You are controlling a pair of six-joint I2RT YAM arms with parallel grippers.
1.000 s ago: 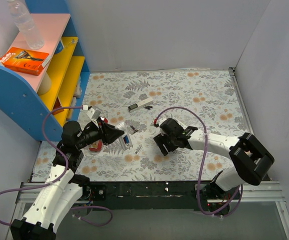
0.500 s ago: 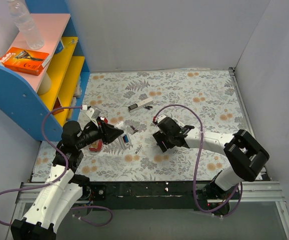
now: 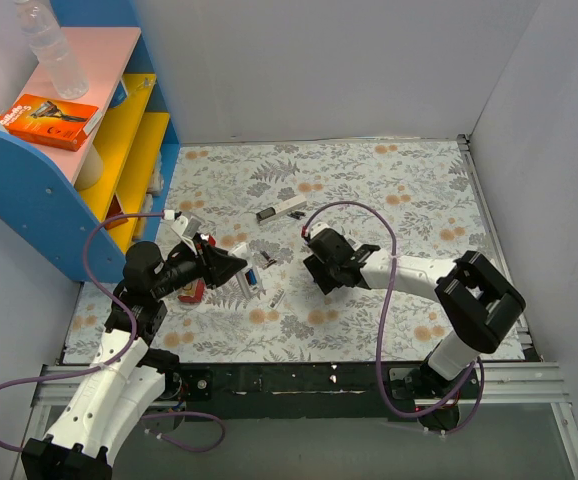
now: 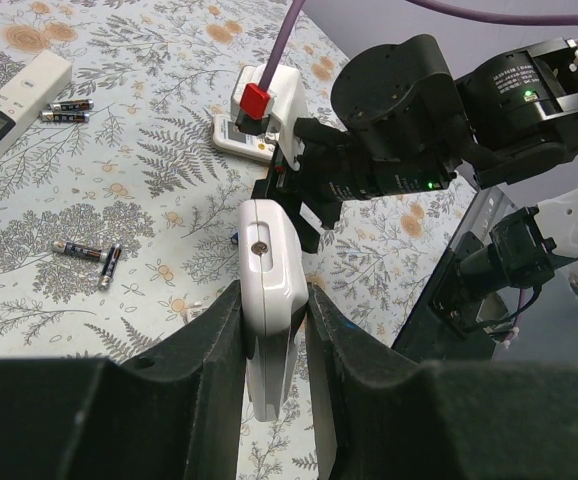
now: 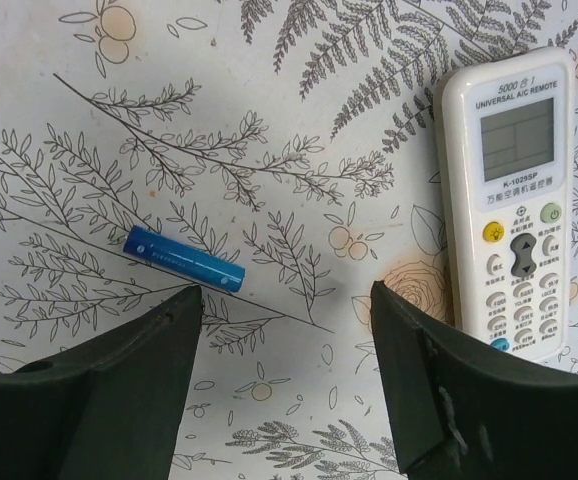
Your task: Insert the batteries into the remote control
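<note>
Near the left edge of the floral-patterned counter (image 3: 419,190), toward its near edge, the left gripper (image 4: 272,295) is closed on the white plastic remote control (image 4: 267,245), with one finger against each long side. Mid-counter, the right gripper (image 5: 284,300) hangs spread wide and empty. Below it, the white universal A/C remote (image 5: 514,200) lies beside one finger. The blue cylindrical battery (image 5: 184,259) lies flat close to the other fingertip, off the gripper's midline and well apart from the A/C remote.

Step in hand, as judged: pick up the battery.
1. Centre the right gripper over the battery's middle.
2. Rotate the wrist so the fingers close across the short axis.
3. Descend until the tips nearly meet the cloth, then close.

Caution: a round cell is likely to roll if one finger strikes first.

Compared with one second ago, the right gripper has shifted toward the far edge. The left arm is unchanged.
</note>
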